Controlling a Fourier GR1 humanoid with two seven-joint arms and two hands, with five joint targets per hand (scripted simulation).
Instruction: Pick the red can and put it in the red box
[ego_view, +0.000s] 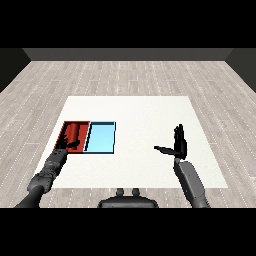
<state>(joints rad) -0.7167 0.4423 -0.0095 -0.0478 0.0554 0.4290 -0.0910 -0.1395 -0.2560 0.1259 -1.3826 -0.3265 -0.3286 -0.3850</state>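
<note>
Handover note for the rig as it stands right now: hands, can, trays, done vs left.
Left hand: over the near edge of the red tray; whether its fingers are open or shut cannot be told.
Right hand: open, fingers straight, holding nothing, raised over the table's right side.
Red can: lying inside the red tray.
Light blue tray: beside it, nothing in it.
Done: can appears placed.
Left: probably only withdrawing the left hand.

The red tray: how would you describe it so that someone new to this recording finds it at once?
Start at the white table and look to its left side, where two shallow trays lie side by side. The red tray is the outer one, nearest the table's left edge, with the left hand over its near end. Its neighbour, the light blue tray, lies toward the table's middle.
</note>
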